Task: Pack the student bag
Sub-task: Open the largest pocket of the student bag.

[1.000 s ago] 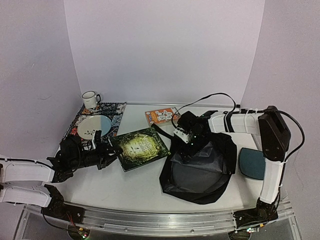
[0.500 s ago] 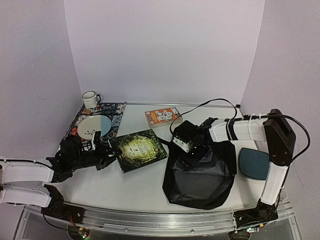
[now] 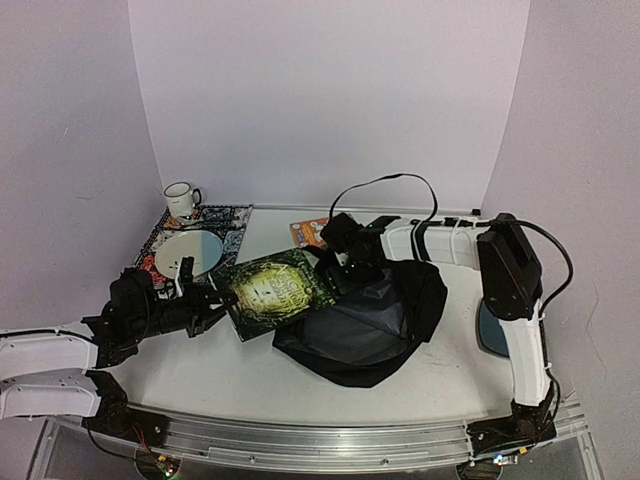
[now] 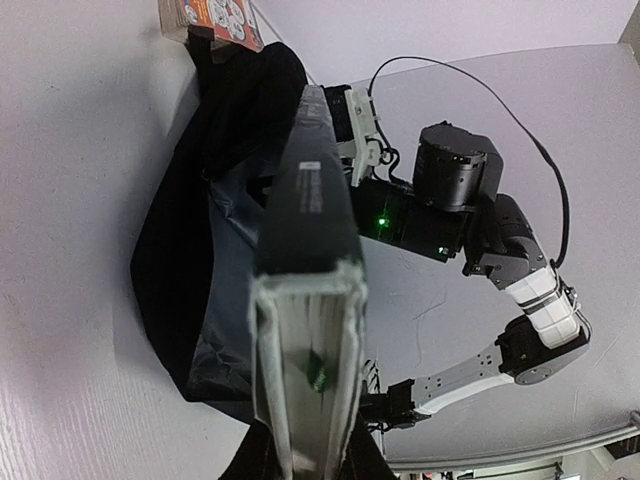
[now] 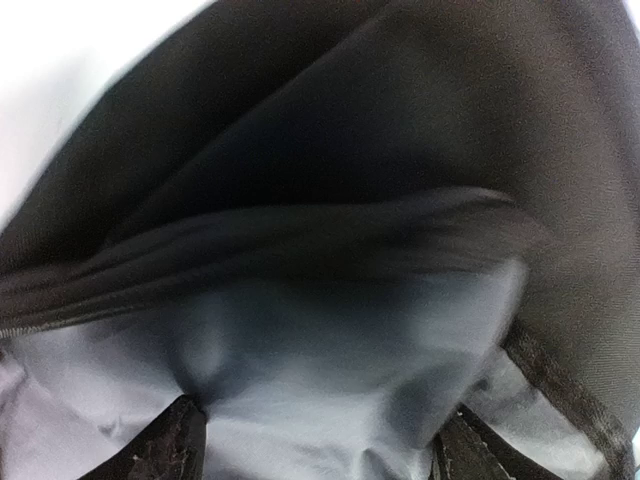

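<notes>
The student bag (image 3: 360, 322), a big black backpack with grey lining, lies mid-table with its mouth open toward the left. My right gripper (image 3: 350, 268) is open at its upper rim. In the right wrist view the grey lining (image 5: 330, 370) bunches between my fingertips (image 5: 178, 445). My left gripper (image 3: 212, 300) is shut on the near edge of a green hardcover book (image 3: 275, 288), whose far end touches the bag's mouth. In the left wrist view the book (image 4: 310, 250) stands edge-on between my fingers, pointing at the bag (image 4: 195, 250).
An orange book (image 3: 308, 231) lies behind the bag, partly hidden by the right gripper. A dark-teal pad (image 3: 486, 328) shows behind the right arm. A white mug (image 3: 180, 198) and a plate (image 3: 190, 252) sit on a patterned mat (image 3: 232, 222) at back left.
My right gripper has dragged the bag's rim left and toward the back. The bag now reaches the green book. The left gripper and book have shifted slightly left.
</notes>
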